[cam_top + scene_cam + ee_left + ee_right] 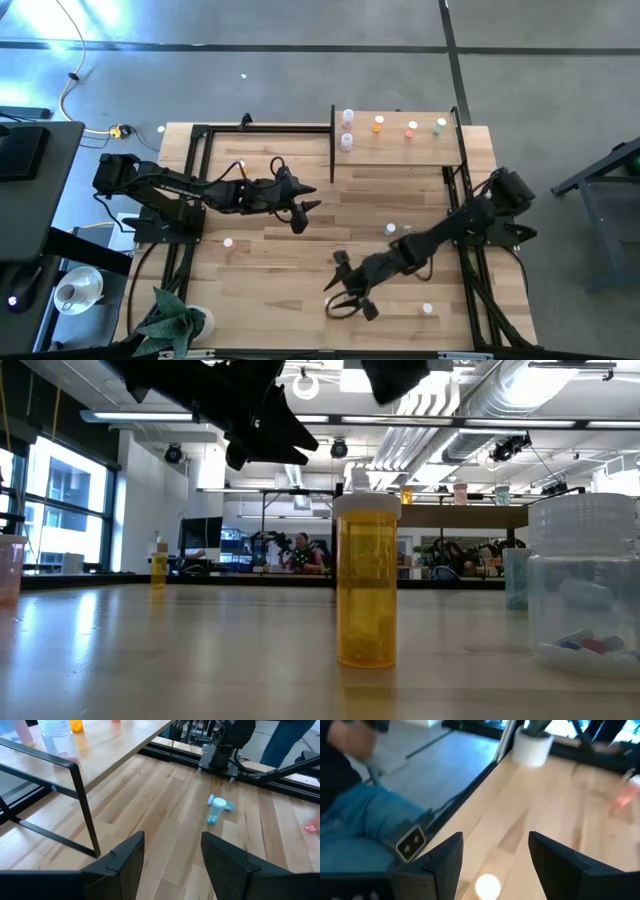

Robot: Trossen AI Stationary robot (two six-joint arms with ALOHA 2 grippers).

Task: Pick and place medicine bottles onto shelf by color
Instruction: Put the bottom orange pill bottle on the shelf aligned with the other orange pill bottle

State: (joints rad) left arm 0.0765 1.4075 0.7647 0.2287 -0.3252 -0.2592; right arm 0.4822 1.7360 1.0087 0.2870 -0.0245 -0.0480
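Several tiny white-capped medicine bottles stand on the pale-wood shelf [400, 140] at the far right: two clear ones [347, 141], an orange one [378, 124], a pink one [411, 130] and a green one [440, 125]. Others are scattered on the tabletop [228, 242] [392, 229] [427, 309]. My left gripper [306, 214] is open and empty over the table's middle; its wrist view [172, 855] shows a teal bottle [216, 811] ahead. My right gripper [345, 290] is open and empty near the front edge. In its wrist view [495, 855] a white cap [487, 885] shows between the fingers.
The shelf's black metal posts [82, 800] stand close to my left gripper. A potted plant [175, 320] stands at the near left corner. In the low view an orange bottle [367, 580] and a clear bottle [585, 585] stand close to the camera. A person's legs [365, 820] show beyond the table edge.
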